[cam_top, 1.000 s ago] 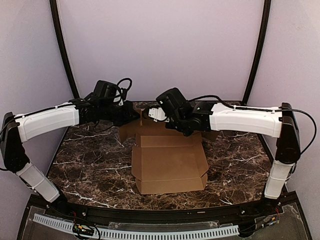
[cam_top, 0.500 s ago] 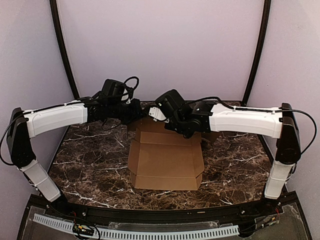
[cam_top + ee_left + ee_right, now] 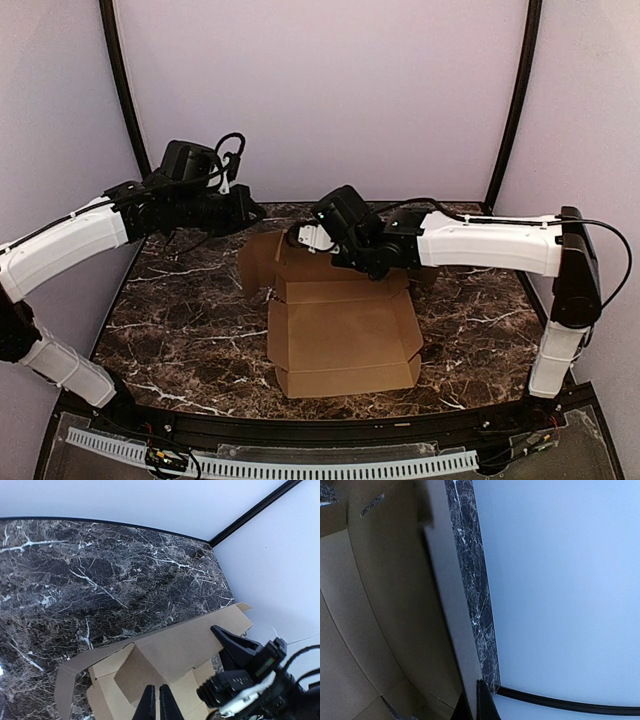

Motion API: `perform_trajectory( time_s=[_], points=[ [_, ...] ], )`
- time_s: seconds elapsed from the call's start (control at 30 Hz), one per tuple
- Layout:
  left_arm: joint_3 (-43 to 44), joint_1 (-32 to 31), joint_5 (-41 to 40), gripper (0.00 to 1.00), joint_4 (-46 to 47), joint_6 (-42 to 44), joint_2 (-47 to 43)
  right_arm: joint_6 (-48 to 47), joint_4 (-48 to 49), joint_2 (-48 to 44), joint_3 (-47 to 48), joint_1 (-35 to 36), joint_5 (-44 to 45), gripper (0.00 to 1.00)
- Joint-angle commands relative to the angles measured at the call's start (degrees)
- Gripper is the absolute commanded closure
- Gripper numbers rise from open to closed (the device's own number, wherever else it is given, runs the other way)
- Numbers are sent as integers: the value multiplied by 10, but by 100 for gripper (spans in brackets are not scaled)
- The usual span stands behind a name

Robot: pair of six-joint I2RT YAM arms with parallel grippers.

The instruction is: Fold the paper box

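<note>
The paper box (image 3: 340, 335) is plain brown cardboard, lying open in the middle of the table with low walls standing at its front and sides. Its lid panel (image 3: 262, 260) rises at the back left. My right gripper (image 3: 298, 238) is at the box's back edge, and in the right wrist view (image 3: 472, 705) it is shut on the thin edge of the lid panel (image 3: 445, 610). My left gripper (image 3: 255, 214) hangs above and left of the lid, shut and empty. In the left wrist view (image 3: 154, 705) it is over the box (image 3: 180, 645).
The dark marbled table (image 3: 180, 320) ends at a lilac back wall. Black frame poles stand at the back left (image 3: 125, 100) and back right (image 3: 515, 100). The right arm's white link (image 3: 490, 240) spans the back right of the table.
My left arm has pulled back to the left and lifted away from the box. The box has shifted slightly to the right and its lid panel now stands out at the back left.
</note>
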Motion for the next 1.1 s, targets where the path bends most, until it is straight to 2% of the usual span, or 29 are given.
perform_trajectory(
  time_s=[0.0, 0.13, 0.23, 0.3, 0.37, 0.5, 0.6, 0.83, 1.07],
  points=[
    [-10, -4, -20, 93, -87, 59, -58, -29, 8, -15, -30, -11, -18, 100],
    [-13, -4, -64, 91, -141, 99, -96, -55, 27, -22, -42, -12, -22, 100],
    [-26, -4, -65, 92, -166, 108, -111, -59, 27, -21, -35, -14, -17, 100],
    [-47, -3, -42, 94, -165, 96, -126, -59, 27, -19, -28, -15, -10, 100],
    [-79, -4, 15, 95, -150, 74, -142, -53, 24, -18, -18, -16, -4, 100],
    [-188, -5, 101, 96, -70, -3, -175, -25, -6, -5, 20, -17, 0, 100],
    [-259, -11, 158, 99, 44, -64, -179, -8, -25, 3, 39, -17, 4, 100],
    [-338, -44, 137, 99, 167, -126, -131, 19, -54, 8, 57, -16, 6, 100],
    [-369, -47, 86, 99, 204, -125, -87, 45, -76, -5, 42, -15, 1, 100]
  ],
)
